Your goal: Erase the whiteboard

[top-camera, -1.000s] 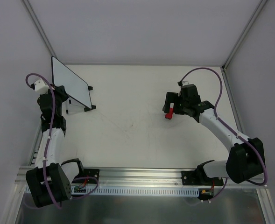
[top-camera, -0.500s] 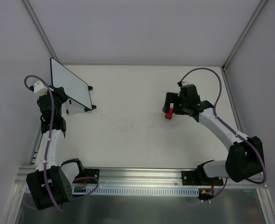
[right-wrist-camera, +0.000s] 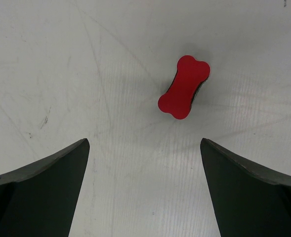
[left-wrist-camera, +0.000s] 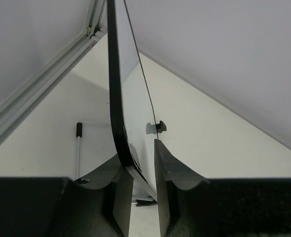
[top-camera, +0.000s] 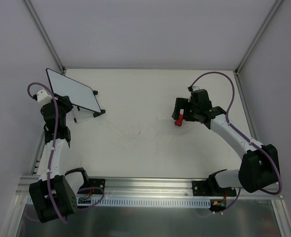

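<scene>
While one white table (top-camera: 135, 143) carries everything, the single whiteboard (top-camera: 73, 93) stands tilted, its black-framed edge between the narrow jaws of the left gripper (left-wrist-camera: 138, 163); whether they pinch it cannot be told. One red bone-shaped eraser (right-wrist-camera: 184, 87) lies on the table just ahead of the right gripper (right-wrist-camera: 144, 143), whose jaws gape wide, holding nothing.
</scene>
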You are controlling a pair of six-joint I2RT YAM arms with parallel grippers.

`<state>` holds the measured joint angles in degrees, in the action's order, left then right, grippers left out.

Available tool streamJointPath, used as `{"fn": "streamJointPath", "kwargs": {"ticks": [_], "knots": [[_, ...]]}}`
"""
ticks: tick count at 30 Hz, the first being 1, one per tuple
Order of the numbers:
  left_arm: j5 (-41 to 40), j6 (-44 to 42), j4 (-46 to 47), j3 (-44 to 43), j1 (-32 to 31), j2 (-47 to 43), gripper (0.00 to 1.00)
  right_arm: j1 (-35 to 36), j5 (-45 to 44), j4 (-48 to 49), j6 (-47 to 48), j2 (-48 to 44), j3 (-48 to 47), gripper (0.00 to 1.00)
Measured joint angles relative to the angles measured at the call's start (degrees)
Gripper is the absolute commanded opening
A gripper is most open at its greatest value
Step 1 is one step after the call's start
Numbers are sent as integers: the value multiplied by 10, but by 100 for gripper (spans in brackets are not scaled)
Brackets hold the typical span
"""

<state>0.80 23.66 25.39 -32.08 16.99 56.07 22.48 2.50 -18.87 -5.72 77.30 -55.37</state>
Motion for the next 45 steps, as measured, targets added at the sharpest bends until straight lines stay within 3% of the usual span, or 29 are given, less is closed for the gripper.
{"fn": "streamJointPath", "kwargs": {"ticks": [13,24,45], "knots": [[0,-9,-8,34,0,-13,25,0,8,0,-1,0,0,99],[20,-21,-12,49,0,-41,0,0,14,2,-7,9,4,99],[20,39,-89,-6,0,-45,0,0,25,2,-14,17,4,99]]}}
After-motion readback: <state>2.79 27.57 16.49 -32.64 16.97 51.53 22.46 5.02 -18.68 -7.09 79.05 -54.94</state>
